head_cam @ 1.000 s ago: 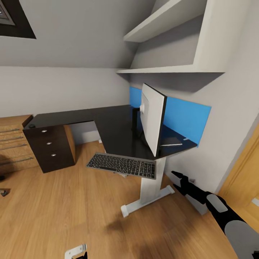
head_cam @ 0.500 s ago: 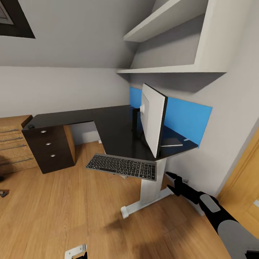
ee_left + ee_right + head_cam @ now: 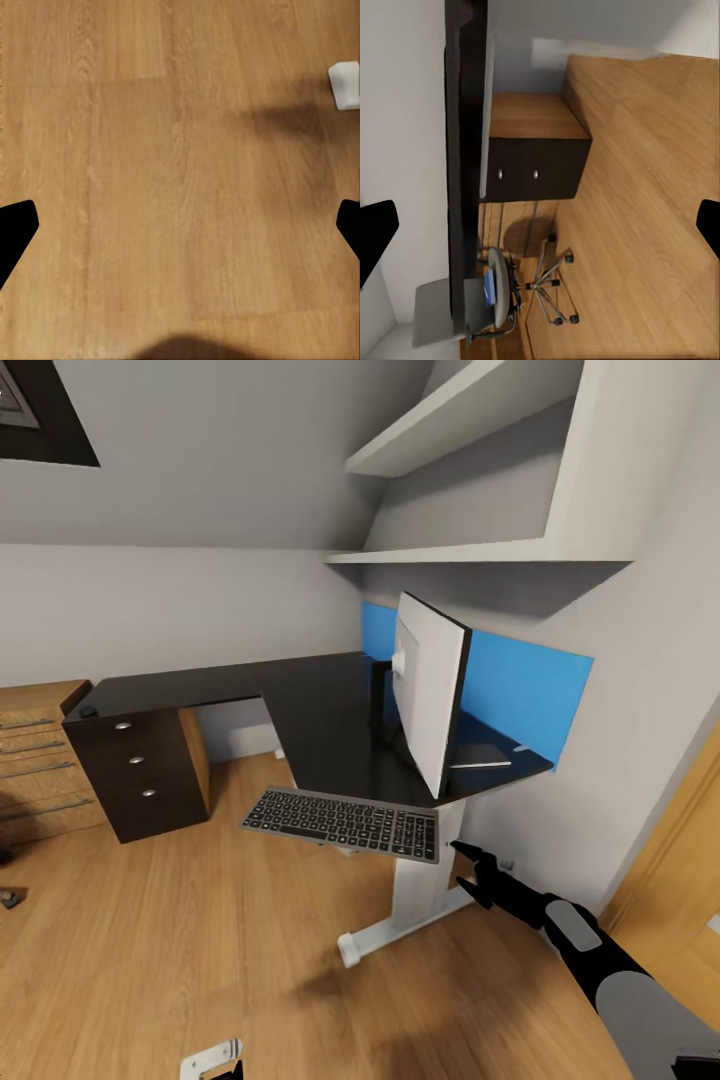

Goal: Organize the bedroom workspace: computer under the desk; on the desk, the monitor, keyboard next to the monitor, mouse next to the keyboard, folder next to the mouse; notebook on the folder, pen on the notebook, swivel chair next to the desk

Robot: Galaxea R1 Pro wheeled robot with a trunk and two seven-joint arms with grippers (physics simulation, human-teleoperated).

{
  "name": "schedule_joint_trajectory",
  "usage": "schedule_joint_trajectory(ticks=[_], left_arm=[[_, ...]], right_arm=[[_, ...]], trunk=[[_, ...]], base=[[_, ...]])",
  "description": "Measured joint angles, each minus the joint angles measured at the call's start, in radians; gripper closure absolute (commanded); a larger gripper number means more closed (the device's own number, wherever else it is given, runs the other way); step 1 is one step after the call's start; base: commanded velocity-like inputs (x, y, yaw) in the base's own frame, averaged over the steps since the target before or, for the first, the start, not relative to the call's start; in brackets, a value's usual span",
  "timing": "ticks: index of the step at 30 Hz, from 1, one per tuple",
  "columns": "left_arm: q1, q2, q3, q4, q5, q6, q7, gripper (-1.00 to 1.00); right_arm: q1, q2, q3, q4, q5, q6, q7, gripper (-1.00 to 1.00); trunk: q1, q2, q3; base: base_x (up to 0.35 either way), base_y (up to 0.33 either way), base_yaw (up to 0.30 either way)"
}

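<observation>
The black L-shaped desk (image 3: 310,710) carries the white-backed monitor (image 3: 428,690), seen edge-on. The grey keyboard (image 3: 342,824) lies at the desk's front edge, overhanging it. A flat dark item (image 3: 480,758) lies behind the monitor; I cannot tell what it is. A small dark object (image 3: 88,711) sits on the desk's far left end. My right gripper (image 3: 463,863) hangs open just right of the keyboard's right end, not touching it. In the right wrist view the swivel chair (image 3: 521,289) holds a blue folder (image 3: 490,287). My left gripper (image 3: 180,225) is open over bare floor.
A dark drawer unit (image 3: 140,770) stands under the desk's left end, with a wooden dresser (image 3: 35,760) beside it. The desk's white leg and foot (image 3: 410,900) are below the keyboard. White shelves (image 3: 480,480) hang above. A wooden door (image 3: 680,860) is at the right.
My right gripper has moved to the left, closer to the keyboard's right end. The view has shifted slightly. Desk, monitor and keyboard stay put.
</observation>
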Motion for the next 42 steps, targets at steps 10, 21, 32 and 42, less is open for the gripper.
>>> schedule_joint_trajectory(ticks=[10,21,32,42], left_arm=[[0.0,-0.001,0.0,0.002,0.0,0.003,-0.001,-1.0],[0.0,-0.001,0.0,0.002,0.0,0.003,-0.002,-1.0],[0.0,0.0,0.0,0.002,0.0,0.002,-0.002,-1.0],[0.0,-0.001,0.0,0.002,0.0,0.001,-0.001,-1.0]], right_arm=[[0.0,0.005,0.0,0.0,0.012,0.0,0.001,-1.0],[0.0,0.005,0.0,0.0,0.012,0.0,0.001,-1.0],[0.0,0.006,0.003,0.0,0.012,0.0,0.001,-1.0],[0.0,0.007,0.004,0.0,0.013,0.0,0.001,-1.0]], trunk=[[0.0,0.0,0.0],[0.0,0.0,0.0],[0.0,0.0,0.0],[-0.023,0.042,0.019]], base=[[0.0,0.078,0.0],[0.0,0.003,0.0],[0.0,0.082,0.0],[0.0,0.004,0.0]])
